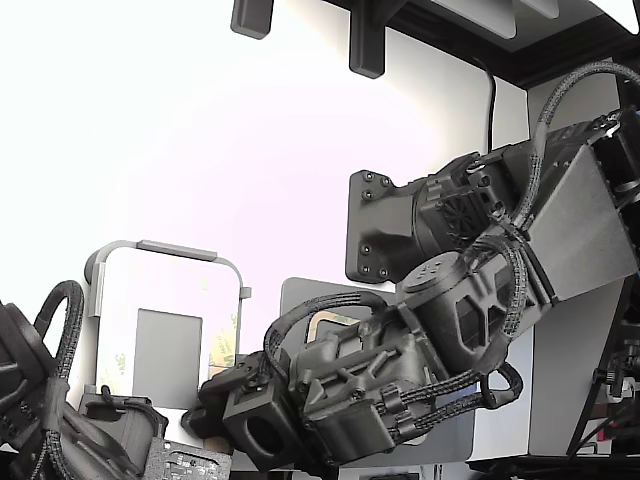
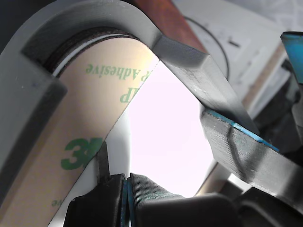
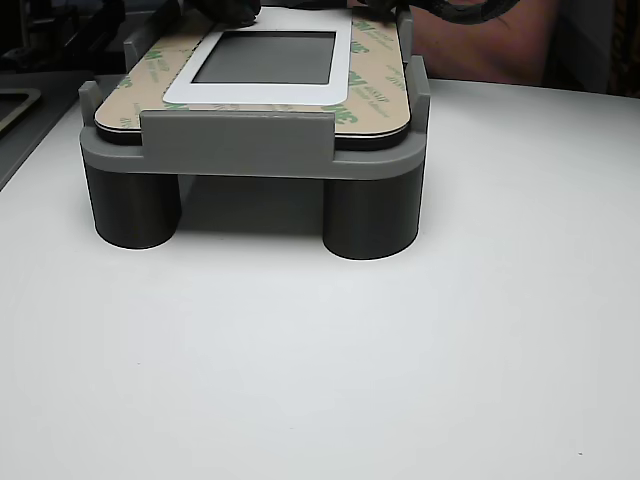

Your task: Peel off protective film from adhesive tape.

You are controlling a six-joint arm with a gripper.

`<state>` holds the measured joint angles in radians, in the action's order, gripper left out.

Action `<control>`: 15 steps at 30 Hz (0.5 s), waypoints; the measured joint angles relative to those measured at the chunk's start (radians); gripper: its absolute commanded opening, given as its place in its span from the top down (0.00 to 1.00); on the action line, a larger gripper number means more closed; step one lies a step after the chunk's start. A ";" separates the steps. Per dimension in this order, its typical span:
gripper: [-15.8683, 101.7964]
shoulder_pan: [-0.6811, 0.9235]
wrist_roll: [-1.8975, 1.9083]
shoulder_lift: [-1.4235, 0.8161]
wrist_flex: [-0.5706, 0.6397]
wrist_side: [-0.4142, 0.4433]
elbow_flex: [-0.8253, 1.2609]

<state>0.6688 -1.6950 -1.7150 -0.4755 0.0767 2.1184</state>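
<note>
Gripper (image 2: pixel 125 197) is seen in the wrist view with both dark fingers (image 2: pixel 102 201) pressed together, only a thin blue pad seam showing between them; jaws closed; whether anything is pinched between them cannot be told; tips are set at the inner edge of the tan liner ring (image 2: pixel 94 127), where it meets the white panel (image 2: pixel 161 123); green "3M" and "Adhesive" print is read on the ring; the protective film and adhesive tape cannot be made out as a separate narrow strip in any view; ring and panel are held in the grey fixture (image 3: pixel 240 145), which is raised on round legs on the white table (image 3: pixel 330 360), at 12 o'clock of the table in the other view; a dark window (image 3: pixel 265 58) is framed by the panel; in the exterior view the arm (image 1: pixel 470 300) reaches in from 3 o'clock, its wrist down at 6 o'clock of the fixture.
</note>
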 measured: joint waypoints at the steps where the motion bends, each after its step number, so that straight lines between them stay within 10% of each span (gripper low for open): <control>1: 0.95 0.000 0.000 -0.002 0.000 0.000 0.000; 15: 0.95 0.008 0.014 -0.002 -0.002 0.003 0.000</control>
<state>0.6765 -1.6812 -1.7165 -0.4771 0.0798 2.1184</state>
